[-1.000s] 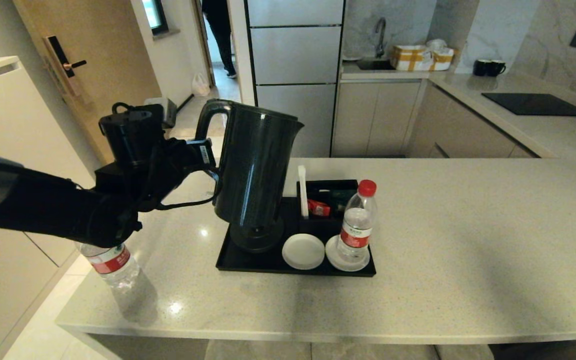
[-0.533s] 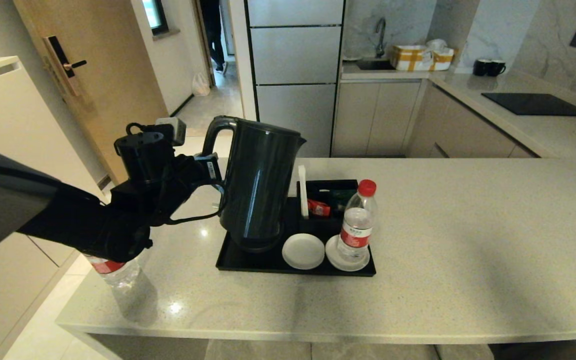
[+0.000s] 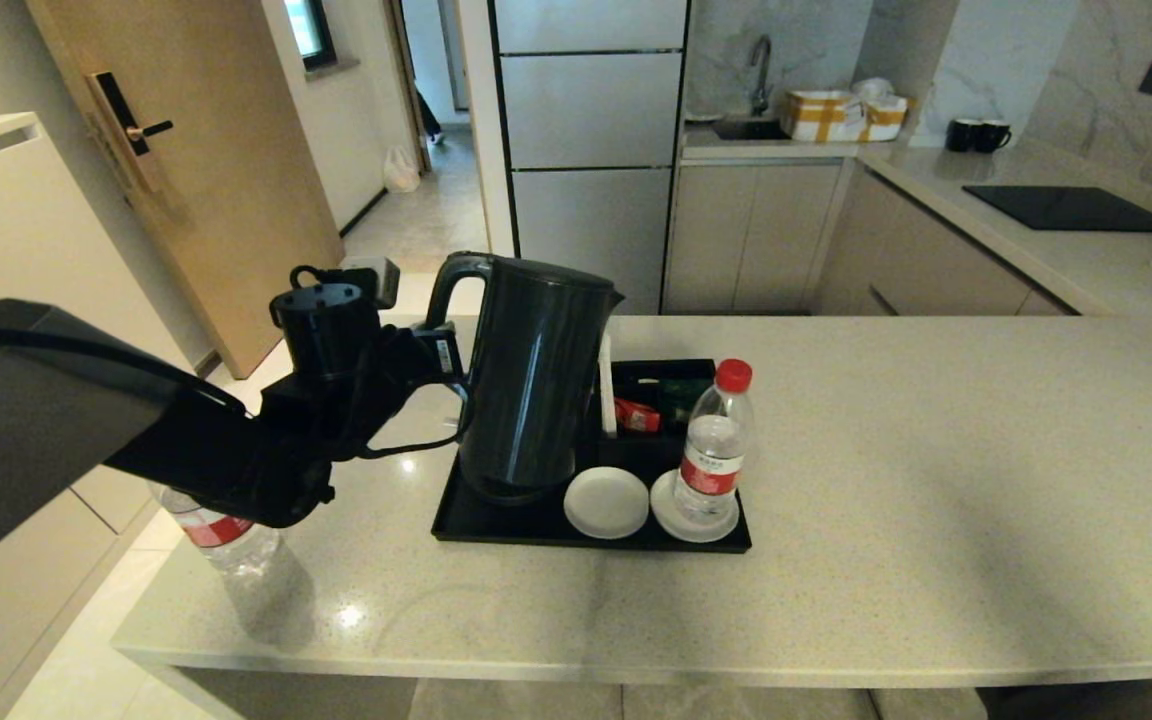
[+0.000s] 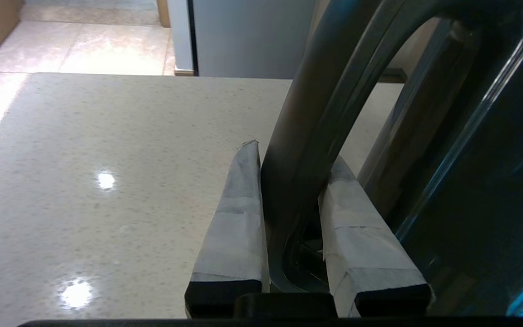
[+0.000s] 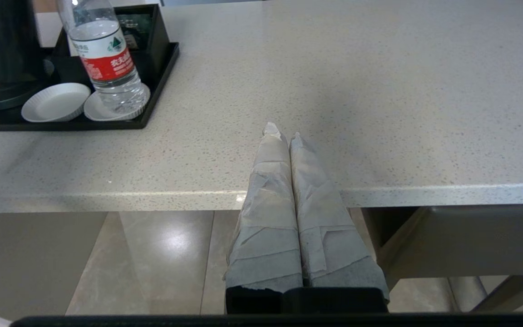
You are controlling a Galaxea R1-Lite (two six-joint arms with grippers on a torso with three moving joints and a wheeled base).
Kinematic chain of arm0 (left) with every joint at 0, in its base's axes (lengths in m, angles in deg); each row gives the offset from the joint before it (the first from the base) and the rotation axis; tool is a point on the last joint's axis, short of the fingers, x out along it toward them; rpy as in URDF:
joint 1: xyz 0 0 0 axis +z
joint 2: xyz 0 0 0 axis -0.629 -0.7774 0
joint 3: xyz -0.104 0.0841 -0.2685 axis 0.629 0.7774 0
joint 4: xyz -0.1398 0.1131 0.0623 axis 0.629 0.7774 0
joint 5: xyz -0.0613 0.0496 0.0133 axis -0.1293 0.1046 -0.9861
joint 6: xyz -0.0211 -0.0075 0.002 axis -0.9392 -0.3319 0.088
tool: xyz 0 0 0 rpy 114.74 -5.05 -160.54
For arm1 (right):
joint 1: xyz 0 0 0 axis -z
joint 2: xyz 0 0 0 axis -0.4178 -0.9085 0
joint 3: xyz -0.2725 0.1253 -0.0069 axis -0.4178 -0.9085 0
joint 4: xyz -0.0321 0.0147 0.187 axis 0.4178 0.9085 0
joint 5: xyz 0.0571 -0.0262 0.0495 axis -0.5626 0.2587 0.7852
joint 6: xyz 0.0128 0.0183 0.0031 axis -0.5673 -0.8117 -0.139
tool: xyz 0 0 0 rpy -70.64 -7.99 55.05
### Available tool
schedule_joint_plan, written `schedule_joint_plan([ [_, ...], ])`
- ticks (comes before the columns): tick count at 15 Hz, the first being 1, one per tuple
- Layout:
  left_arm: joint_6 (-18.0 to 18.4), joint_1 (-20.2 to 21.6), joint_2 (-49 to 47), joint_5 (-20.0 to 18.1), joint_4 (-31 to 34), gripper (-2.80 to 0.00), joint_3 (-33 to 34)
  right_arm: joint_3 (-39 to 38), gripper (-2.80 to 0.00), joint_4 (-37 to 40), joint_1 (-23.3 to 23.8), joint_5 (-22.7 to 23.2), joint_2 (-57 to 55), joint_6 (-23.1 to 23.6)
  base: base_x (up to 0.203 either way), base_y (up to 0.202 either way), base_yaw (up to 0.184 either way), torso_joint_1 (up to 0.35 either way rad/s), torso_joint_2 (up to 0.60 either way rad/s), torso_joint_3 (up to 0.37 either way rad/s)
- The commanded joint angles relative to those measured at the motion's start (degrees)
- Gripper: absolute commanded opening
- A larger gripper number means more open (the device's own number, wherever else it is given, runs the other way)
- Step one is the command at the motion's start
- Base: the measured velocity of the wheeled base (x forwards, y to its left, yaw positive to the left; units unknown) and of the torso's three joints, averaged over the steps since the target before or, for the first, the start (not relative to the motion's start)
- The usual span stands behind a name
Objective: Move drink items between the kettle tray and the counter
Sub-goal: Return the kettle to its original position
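Beige counter [image 3: 936,480] carries the kettle tray [image 3: 496,528]; left gripper [image 4: 294,150] pinches the kettle [image 3: 531,380] handle, apparently seating it. Next: release. Right gripper [image 5: 285,136], pressed together, idles near the counter edge.

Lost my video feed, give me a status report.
Left gripper shut on kettle handle, kettle just above tray. Right gripper shut, parked off the counter edge. One bottle beside the kettle.
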Motion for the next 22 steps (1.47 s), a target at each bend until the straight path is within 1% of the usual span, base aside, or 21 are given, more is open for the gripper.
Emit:
schedule_joint_plan([
  [1, -0.2, 0.0, -2.8, 0.2, -0.4, -2.80, -0.5, 0.0, -2.80, 0.0, 0.0, 0.0, 0.0, 0.0, 0.000, 0.000, 0.000, 0.000, 0.00, 0.000],
  [3, -0.3, 0.0, -2.9, 0.2, -0.8, -2.80, 0.7, -0.1, -2.80, 0.0, 0.0, 0.0, 0.0, 0.0, 0.000, 0.000, 0.000, 0.000, 0.00, 0.000],
  [6, 0.4, 0.7, -3.5, -1.2, -6.2, -2.80, 3.3, 0.0, -2.80, 0.0, 0.0, 0.0, 0.0, 0.0, 0.000, 0.000, 0.000, 0.000, 0.00, 0.000],
  [8, 1.3, 2.8, -3.4, -2.4, -6.9, -2.80, 4.7, -0.1, -2.80, 0.0, 0.0, 0.0, 0.0, 0.0, 0.000, 0.000, 0.000, 0.000, 0.00, 0.000],
  [12, 2.3, 4.1, -3.3, -3.0, -7.3, -2.80, 4.8, 0.0, -2.80, 0.0, 0.0, 0.0, 0.0, 0.0, 0.000, 0.000, 0.000, 0.000, 0.00, 0.000],
  [14, 2.7, 6.4, -2.9, -4.8, -8.2, -2.80, 5.8, 0.0, -2.80, 0.0, 0.0, 0.0, 0.0, 0.0, 0.000, 0.000, 0.000, 0.000, 0.00, 0.000],
  [17, 2.9, 6.4, -2.9, -5.1, -9.2, -2.80, 7.9, 0.0, -2.80, 0.0, 0.0, 0.0, 0.0, 0.0, 0.000, 0.000, 0.000, 0.000, 0.00, 0.000],
  [19, 4.6, 6.4, -3.1, -6.1, -13.5, -2.80, 11.7, -0.1, -2.80, 0.0, 0.0, 0.0, 0.0, 0.0, 0.000, 0.000, 0.000, 0.000, 0.00, 0.000],
  [21, 4.9, 6.0, -2.8, -6.6, -14.5, -2.80, 13.5, -0.1, -2.80, 0.0, 0.0, 0.0, 0.0, 0.0, 0.000, 0.000, 0.000, 0.000, 0.00, 0.000],
  [22, 4.9, 5.2, -2.6, -6.7, -15.2, -2.80, 15.3, -0.1, -2.80, 0.0, 0.0, 0.0, 0.0, 0.0, 0.000, 0.000, 0.000, 0.000, 0.00, 0.000],
])
